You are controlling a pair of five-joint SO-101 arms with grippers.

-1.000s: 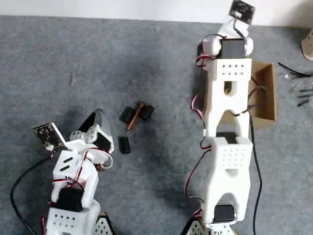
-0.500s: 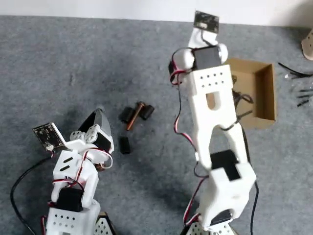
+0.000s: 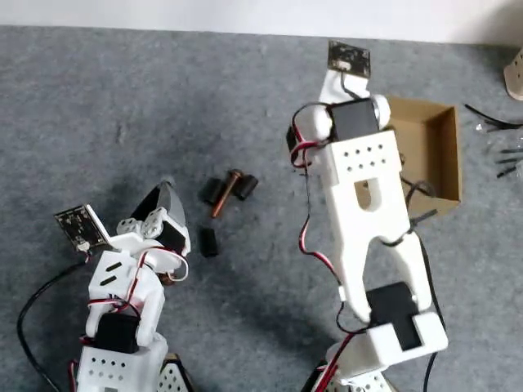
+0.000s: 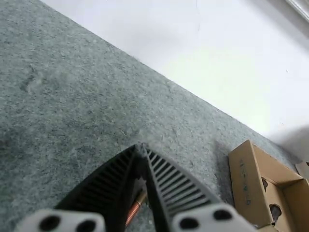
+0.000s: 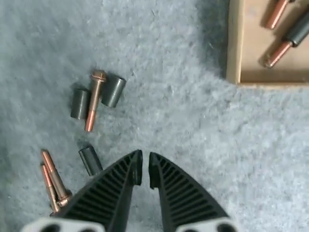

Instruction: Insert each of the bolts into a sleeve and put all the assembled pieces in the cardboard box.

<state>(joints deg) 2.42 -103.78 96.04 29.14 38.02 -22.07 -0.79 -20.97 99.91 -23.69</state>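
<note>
A copper bolt [image 3: 224, 194] lies between two black sleeves [image 3: 212, 191] [image 3: 246, 187] mid-table, with a third sleeve [image 3: 209, 242] just below them. In the right wrist view the bolt [image 5: 94, 99], the lone sleeve [image 5: 90, 160] and two more bolts [image 5: 50, 181] lie on the carpet. The cardboard box [image 5: 234, 43] holds assembled pieces [image 5: 289, 36]. My right gripper [image 5: 143, 166] hangs shut and empty above the carpet between the parts and the box [image 3: 453, 155]. My left gripper [image 3: 167, 196] is shut, left of the parts. A bit of copper [image 4: 136, 208] shows in the slit between its fingers.
Grey carpet covers the table. Black cable ties [image 3: 498, 155] and a beige object [image 3: 515, 73] lie at the right edge beyond the box. A white wall runs along the far side. The box [image 4: 251, 179] stands at the lower right in the left wrist view.
The right arm swung left from over the box toward the table's middle and its base link shifted right. The left arm and loose parts stayed put.
</note>
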